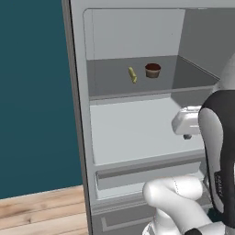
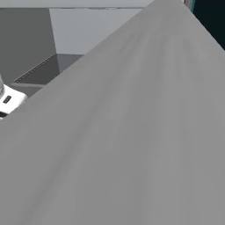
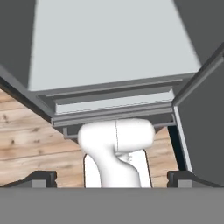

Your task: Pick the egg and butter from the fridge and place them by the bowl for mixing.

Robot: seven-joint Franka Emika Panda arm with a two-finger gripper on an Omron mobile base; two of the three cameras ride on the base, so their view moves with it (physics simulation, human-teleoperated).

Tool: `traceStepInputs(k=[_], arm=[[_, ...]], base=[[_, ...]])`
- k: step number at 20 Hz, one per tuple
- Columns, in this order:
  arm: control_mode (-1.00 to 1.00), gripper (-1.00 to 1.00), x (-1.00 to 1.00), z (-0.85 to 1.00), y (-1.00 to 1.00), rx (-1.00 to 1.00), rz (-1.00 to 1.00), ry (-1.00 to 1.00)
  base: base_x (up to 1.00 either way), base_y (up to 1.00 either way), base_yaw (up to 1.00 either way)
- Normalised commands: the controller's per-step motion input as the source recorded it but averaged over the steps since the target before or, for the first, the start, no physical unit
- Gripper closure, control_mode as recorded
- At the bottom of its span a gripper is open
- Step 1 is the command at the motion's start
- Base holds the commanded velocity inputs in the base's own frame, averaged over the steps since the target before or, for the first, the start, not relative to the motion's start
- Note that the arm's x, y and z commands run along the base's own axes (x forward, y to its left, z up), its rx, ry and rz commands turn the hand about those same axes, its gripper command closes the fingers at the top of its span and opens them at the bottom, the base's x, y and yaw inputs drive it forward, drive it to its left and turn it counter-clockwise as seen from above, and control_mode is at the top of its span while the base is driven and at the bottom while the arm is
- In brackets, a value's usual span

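The open fridge (image 1: 137,124) interior is being viewed from the left; its door (image 2: 132,132) is being faced closely from the right; the hand view is being aimed downward at its lower front edge.

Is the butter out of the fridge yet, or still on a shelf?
Still inside. The butter lies on the fridge's upper shelf, left of a brown cup, nothing touching it.

A kitchen: open fridge (image 1: 137,128), wooden floor (image 1: 41,209).

The fridge (image 1: 137,128) stands open at the front. On its upper shelf (image 1: 151,85), the butter (image 1: 132,75) and a brown cup (image 1: 153,70) sit near each other; bare shelf lies either side. The lower shelf (image 1: 137,133) is bare, bounded by side walls.
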Motion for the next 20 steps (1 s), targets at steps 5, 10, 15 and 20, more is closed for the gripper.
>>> traceStepInputs(k=[5,10,15,20], arm=[[-1.0,-1.0,-0.33,0.53,0.02,0.0,0.0,-0.26],[-1.0,-1.0,-0.04,0.47,0.0,0.0,0.0,-0.12],[-1.0,-1.0,0.3,0.09,0.01,0.0,0.07,-0.08],[-1.0,-1.0,0.58,0.0,0.08,0.0,0.09,-0.09]], base=[[0.0,0.0,0.0],[0.0,0.0,0.0],[0.0,0.0,0.0],[0.0,0.0,0.0]])
